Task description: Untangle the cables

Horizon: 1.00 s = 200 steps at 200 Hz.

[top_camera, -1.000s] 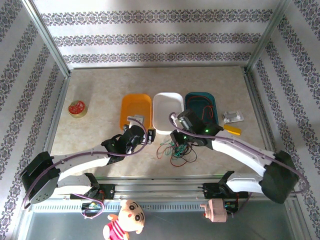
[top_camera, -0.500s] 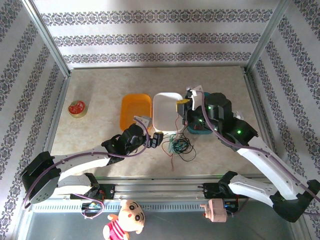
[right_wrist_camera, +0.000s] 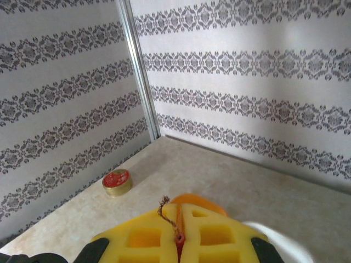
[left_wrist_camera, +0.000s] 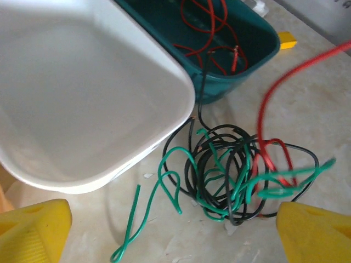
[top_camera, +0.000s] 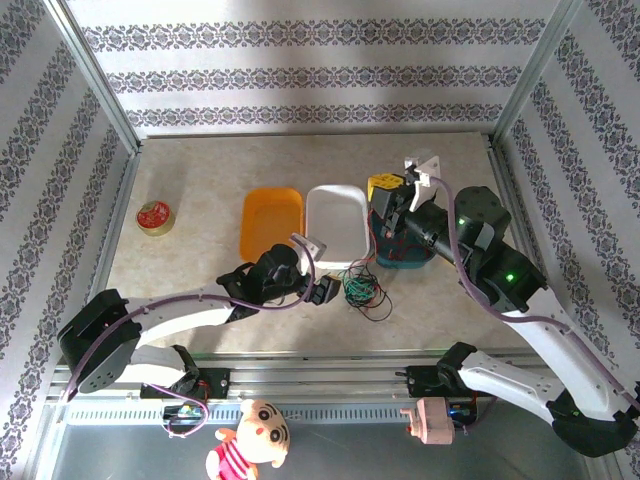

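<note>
A tangle of green, black and red cables [top_camera: 363, 291] lies on the table in front of the white tray [top_camera: 335, 220] and the teal tray [top_camera: 405, 262]. My right gripper [top_camera: 386, 190] hangs high above the trays, shut on the end of a red cable [right_wrist_camera: 179, 236] that shows between its yellow pads. That strand [left_wrist_camera: 269, 98] curves loosely down into the tangle [left_wrist_camera: 236, 175]. My left gripper [top_camera: 322, 290] is low and just left of the pile, open [left_wrist_camera: 175, 230], with nothing between its fingers. More red cable [left_wrist_camera: 208, 33] lies inside the teal tray [left_wrist_camera: 258, 49].
An orange tray [top_camera: 271, 222] stands left of the white one [left_wrist_camera: 181, 104]. A red-lidded tin [top_camera: 154, 217] sits far left. A small yellow piece [left_wrist_camera: 286, 39] lies beyond the teal tray. Patterned walls and metal posts enclose the table.
My right gripper has risen and swung back over the trays, drawing the red cable up out of the pile. The left gripper slid right, closer to the tangle.
</note>
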Each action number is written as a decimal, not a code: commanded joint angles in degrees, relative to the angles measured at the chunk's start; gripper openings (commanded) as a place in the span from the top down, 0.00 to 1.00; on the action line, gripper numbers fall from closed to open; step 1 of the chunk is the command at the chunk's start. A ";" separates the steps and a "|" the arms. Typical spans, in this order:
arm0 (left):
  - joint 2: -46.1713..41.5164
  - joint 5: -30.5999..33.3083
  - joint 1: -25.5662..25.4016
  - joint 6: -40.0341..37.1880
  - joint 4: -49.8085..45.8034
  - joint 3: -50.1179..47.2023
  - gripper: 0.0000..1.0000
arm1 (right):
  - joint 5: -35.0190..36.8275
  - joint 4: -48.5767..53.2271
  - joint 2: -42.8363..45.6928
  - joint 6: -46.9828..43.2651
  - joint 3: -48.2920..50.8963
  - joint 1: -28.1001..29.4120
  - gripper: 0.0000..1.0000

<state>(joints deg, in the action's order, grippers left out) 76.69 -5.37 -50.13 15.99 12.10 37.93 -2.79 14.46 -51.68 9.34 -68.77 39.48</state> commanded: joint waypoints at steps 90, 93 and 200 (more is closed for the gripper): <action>4.88 -1.03 0.29 -1.44 -1.90 4.10 0.06 | 11.62 -2.33 0.89 -9.21 -3.28 0.77 1.00; 4.95 -0.32 0.29 -1.10 -1.90 3.95 0.06 | 11.91 -2.46 0.74 -9.30 -3.56 0.51 1.00; 5.93 4.05 0.23 1.77 -0.41 1.97 0.05 | 3.30 -5.13 -9.41 -0.46 -11.06 -24.36 1.00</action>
<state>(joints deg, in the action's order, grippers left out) 81.84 -2.33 -50.13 16.93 11.16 40.47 3.27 10.76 -59.72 6.15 -79.00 18.44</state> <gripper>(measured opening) 0.944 0.046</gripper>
